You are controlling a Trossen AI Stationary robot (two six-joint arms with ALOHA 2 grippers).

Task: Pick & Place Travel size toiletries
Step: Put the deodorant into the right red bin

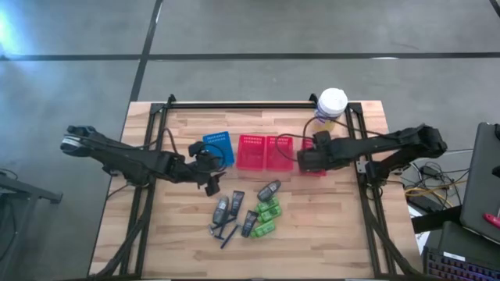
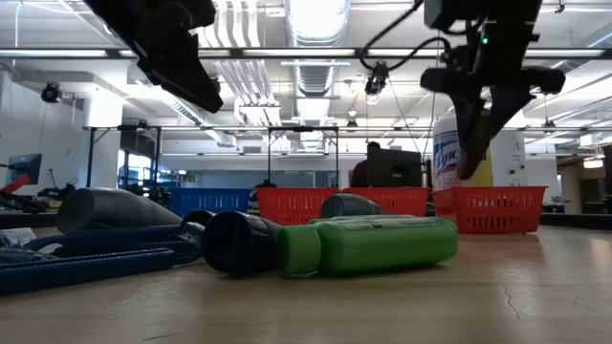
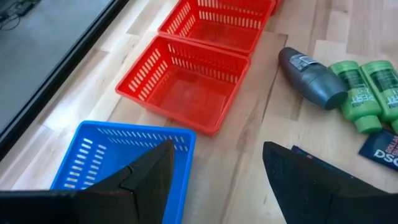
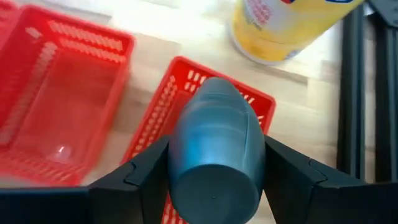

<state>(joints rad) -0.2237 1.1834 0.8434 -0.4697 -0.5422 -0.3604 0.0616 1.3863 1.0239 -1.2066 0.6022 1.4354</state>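
While the right gripper (image 4: pixel 214 168) clamps a dark grey rounded tube (image 4: pixel 214 155) above the rightmost red mesh basket (image 4: pixel 168 112), the left gripper (image 3: pixel 214 168) hangs partly open near the blue mesh basket (image 3: pixel 93 155).

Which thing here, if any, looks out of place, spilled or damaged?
Nothing stands out. The toiletries lie in a loose pile on the table, unspilled. The right gripper holds a grey tube over a red basket.

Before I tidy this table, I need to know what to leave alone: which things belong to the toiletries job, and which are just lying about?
Job:
- grey tube held in the right claw
- grey tubes
- green bottles
- blue razor stick
- red baskets
- blue basket

Lying about:
- yellow canister
- laptop beside the table
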